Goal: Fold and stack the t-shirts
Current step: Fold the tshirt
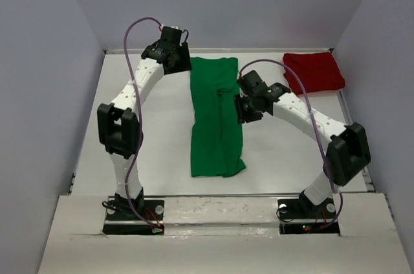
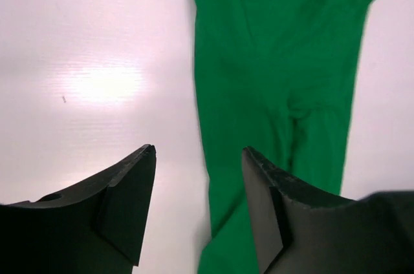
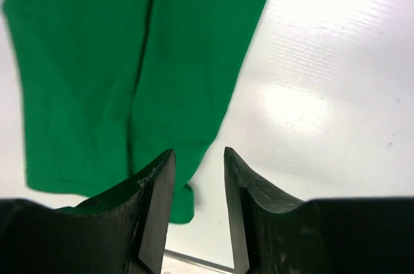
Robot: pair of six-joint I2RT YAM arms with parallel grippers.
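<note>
The left gripper (image 2: 198,149) hangs released and empty, with the green t-shirt (image 1: 217,119) just to its right. The right gripper (image 3: 199,151), jaws parted and empty, hovers over that shirt's opposite edge. Between them the shirt lies as a long creased strip on the worktop (image 1: 284,158). The red t-shirt (image 1: 315,72), folded, sits beyond the right gripper, well apart.

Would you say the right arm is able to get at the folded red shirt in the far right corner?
Probably yes: the red shirt lies uncovered, and nothing stands between it and the open right gripper.
</note>
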